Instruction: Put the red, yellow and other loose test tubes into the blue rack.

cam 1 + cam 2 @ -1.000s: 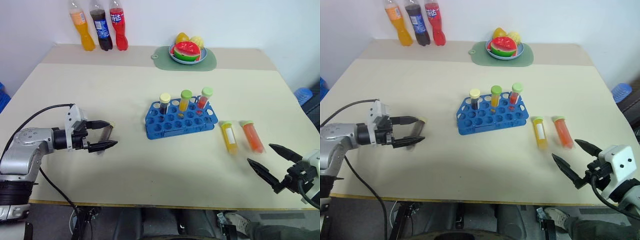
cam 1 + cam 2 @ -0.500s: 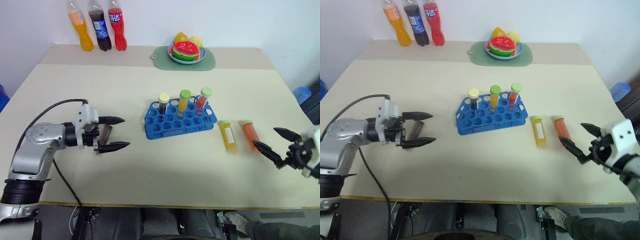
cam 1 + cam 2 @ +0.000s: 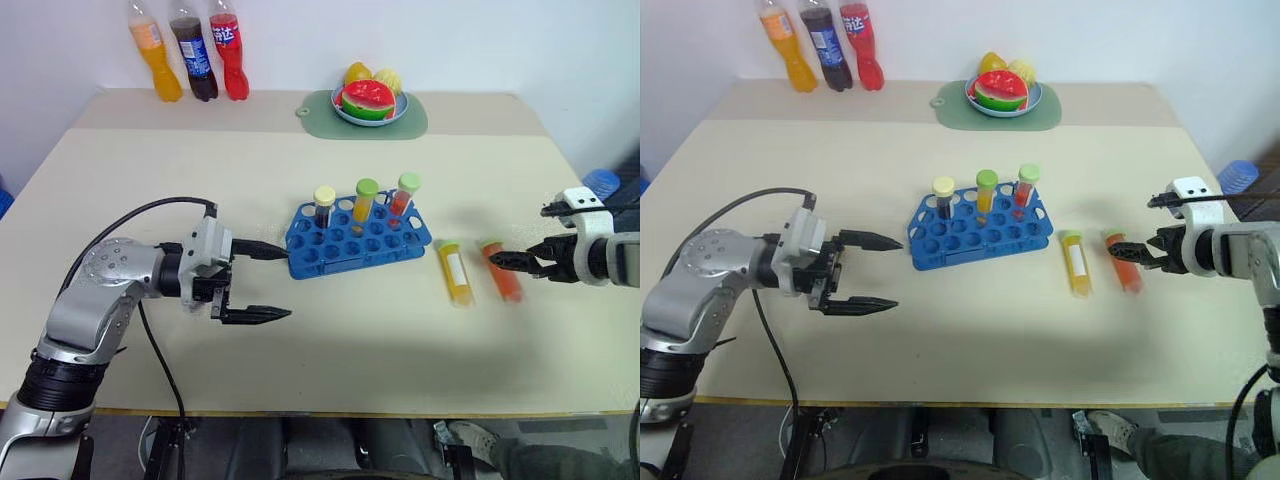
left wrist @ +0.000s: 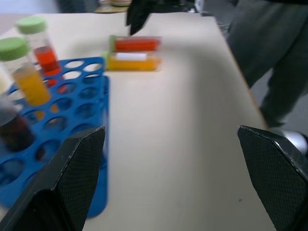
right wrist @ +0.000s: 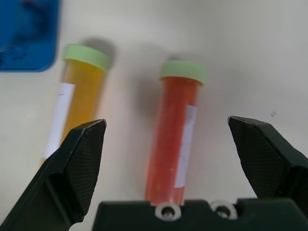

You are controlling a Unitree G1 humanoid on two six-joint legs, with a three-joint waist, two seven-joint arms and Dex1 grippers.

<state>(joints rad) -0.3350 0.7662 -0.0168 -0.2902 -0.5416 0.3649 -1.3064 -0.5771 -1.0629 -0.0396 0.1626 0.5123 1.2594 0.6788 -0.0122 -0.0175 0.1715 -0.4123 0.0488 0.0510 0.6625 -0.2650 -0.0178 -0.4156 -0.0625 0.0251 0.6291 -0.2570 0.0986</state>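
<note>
The blue rack (image 3: 372, 243) stands mid-table holding three upright tubes: a dark tube (image 3: 324, 206), a yellow one (image 3: 366, 202) and a red one (image 3: 404, 195). To its right two loose test tubes lie side by side, the yellow labelled tube (image 3: 455, 273) and the red-orange tube (image 3: 501, 271). My right gripper (image 5: 166, 121) is open and hovers over the red-orange tube (image 5: 175, 137), one finger on each side, apart from it. My left gripper (image 3: 278, 283) is open and empty, pointing at the rack's left end.
Three soda bottles (image 3: 190, 60) stand at the back left. A fruit plate (image 3: 368, 100) sits on a green mat at the back centre. A person's legs (image 4: 274, 62) show beyond the table's right edge in the left wrist view.
My right gripper has swung forward from the table's front edge to over the red-orange tube. My left gripper has moved right, toward the rack. Both stayed open.
</note>
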